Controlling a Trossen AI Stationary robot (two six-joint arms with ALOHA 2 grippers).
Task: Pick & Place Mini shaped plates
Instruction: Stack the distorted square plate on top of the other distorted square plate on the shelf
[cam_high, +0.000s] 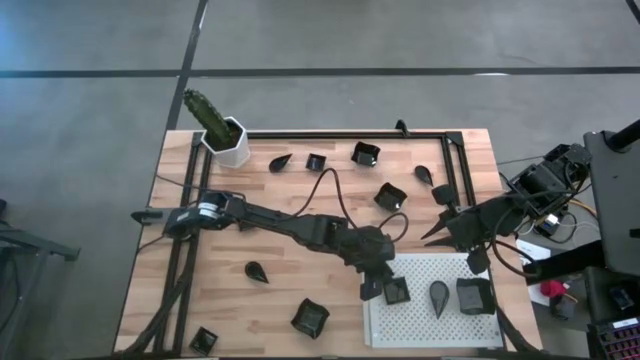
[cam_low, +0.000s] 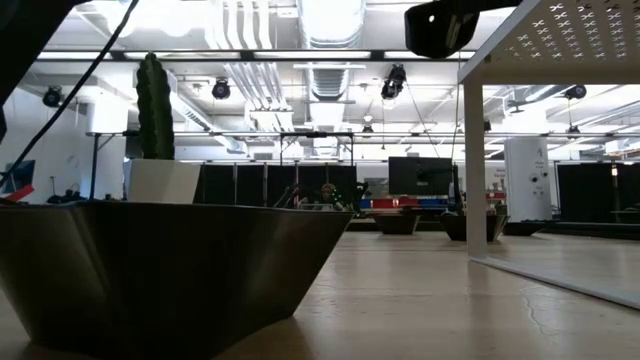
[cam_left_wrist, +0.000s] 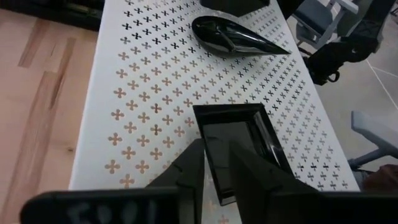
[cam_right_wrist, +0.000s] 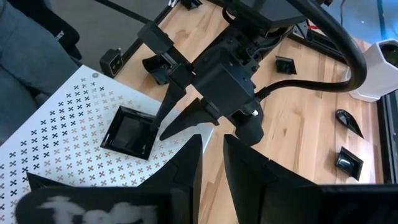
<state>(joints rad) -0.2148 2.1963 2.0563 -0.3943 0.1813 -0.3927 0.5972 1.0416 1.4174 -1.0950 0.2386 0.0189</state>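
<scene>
Wooden planks make up the table (cam_high: 300, 250), framed by black rails. Near its front right corner lies the white perforated tray (cam_high: 420, 320), carrying three dark mini plates: a square plate (cam_high: 397, 291) at its left edge, a teardrop plate (cam_high: 439, 295) in the middle and a larger square plate (cam_high: 474, 295) on the right. The left arm reaches across the table, and the left gripper (cam_left_wrist: 216, 163) stands over the left square plate, one rim of that plate lying between its fingers; whether they press it I cannot tell. The right gripper (cam_right_wrist: 211, 158) hangs just behind the tray, fingers slightly apart and empty. A white pot with a cactus (cam_high: 222, 135) stands at the back left. More dark mini plates (cam_high: 310, 318) lie scattered over the bare wood.
</scene>
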